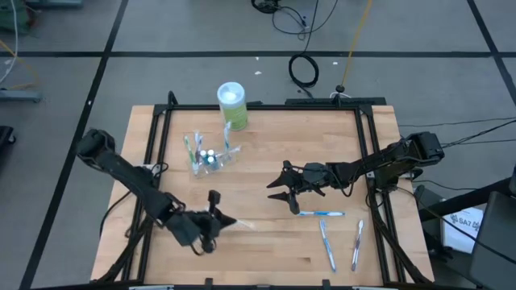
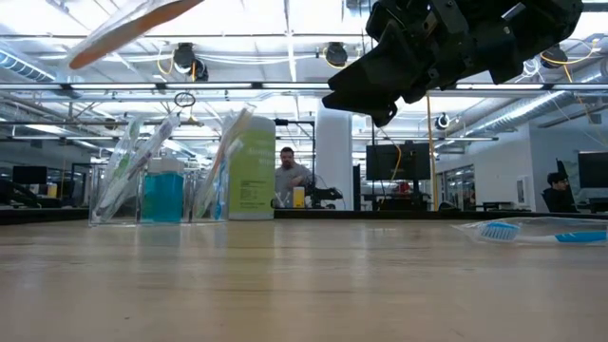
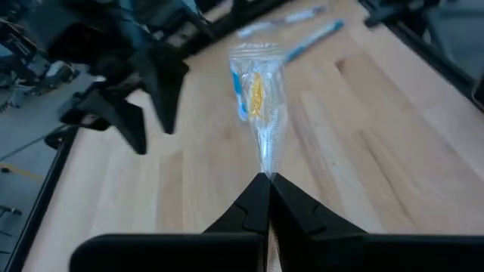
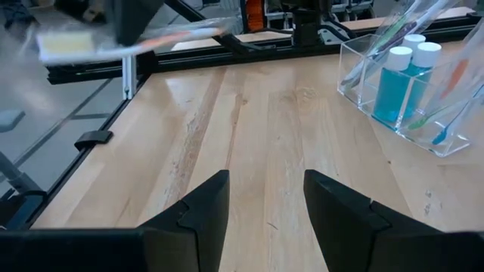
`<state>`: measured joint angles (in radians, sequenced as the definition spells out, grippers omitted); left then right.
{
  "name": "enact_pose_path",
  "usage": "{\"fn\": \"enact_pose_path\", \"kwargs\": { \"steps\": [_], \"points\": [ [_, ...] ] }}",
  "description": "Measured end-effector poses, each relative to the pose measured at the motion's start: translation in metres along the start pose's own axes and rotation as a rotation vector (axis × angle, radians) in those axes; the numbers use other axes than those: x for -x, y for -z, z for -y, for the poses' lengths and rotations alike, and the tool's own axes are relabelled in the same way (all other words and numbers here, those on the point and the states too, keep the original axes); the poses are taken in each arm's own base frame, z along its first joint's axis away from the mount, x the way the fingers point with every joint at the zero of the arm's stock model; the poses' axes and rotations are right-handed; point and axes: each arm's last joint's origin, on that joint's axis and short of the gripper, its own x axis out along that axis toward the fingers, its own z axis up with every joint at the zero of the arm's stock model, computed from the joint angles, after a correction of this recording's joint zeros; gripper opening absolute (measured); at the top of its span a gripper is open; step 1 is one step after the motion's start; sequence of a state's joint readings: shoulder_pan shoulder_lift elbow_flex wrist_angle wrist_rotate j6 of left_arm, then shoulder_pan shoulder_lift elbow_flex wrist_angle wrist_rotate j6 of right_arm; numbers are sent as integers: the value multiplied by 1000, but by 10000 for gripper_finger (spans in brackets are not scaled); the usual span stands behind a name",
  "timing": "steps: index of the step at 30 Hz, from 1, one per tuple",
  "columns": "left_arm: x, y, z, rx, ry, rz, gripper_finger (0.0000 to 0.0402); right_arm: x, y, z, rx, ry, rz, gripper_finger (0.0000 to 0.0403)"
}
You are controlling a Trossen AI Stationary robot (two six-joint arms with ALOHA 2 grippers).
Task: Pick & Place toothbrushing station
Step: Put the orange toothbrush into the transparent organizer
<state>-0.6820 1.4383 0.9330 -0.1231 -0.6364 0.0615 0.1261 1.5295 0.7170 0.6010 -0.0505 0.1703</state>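
- Your left gripper is pinched shut on the very end of a wrapped toothbrush, lifted clear of the table, on the near side of the clear plastic cup and well apart from it.
- The hold is only on the thin wrapper tail, so the brush could swing or slide out during the carry towards the cup; a quick wrist turn would probably be the cause.
- The brush hangs long beyond the fingertips, so its free end may strike the cup's rim or the brushes already leaning there and tip the light cup.
- Your right gripper hovers with its jaws standing wide and nothing between them, to the right of the cup. It sits close to the left arm's likely path, so the two arms could clip each other if both move inward.
- The cup holds three blue white-capped bottles that you can see upright, plus several slim toothbrushes leaning against its walls.
- The green container stands just behind the cup with its white lid on; what is inside it is hidden.
- Three loose toothbrushes lie flat on the table, well apart from the cup, on the near side of the right gripper.
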Motion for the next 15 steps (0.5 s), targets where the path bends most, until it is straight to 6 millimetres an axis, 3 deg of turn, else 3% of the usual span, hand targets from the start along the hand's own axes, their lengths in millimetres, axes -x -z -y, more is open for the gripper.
{"fn": "enact_pose_path", "kwargs": {
  "steps": [6,15],
  "points": [
    [14,17,-18,105,-91,122,8,0,0,0,0,1,0,167],
    [32,44,-38,329,-545,180,9,0,0,0,0,1,0,167]
  ]
}}
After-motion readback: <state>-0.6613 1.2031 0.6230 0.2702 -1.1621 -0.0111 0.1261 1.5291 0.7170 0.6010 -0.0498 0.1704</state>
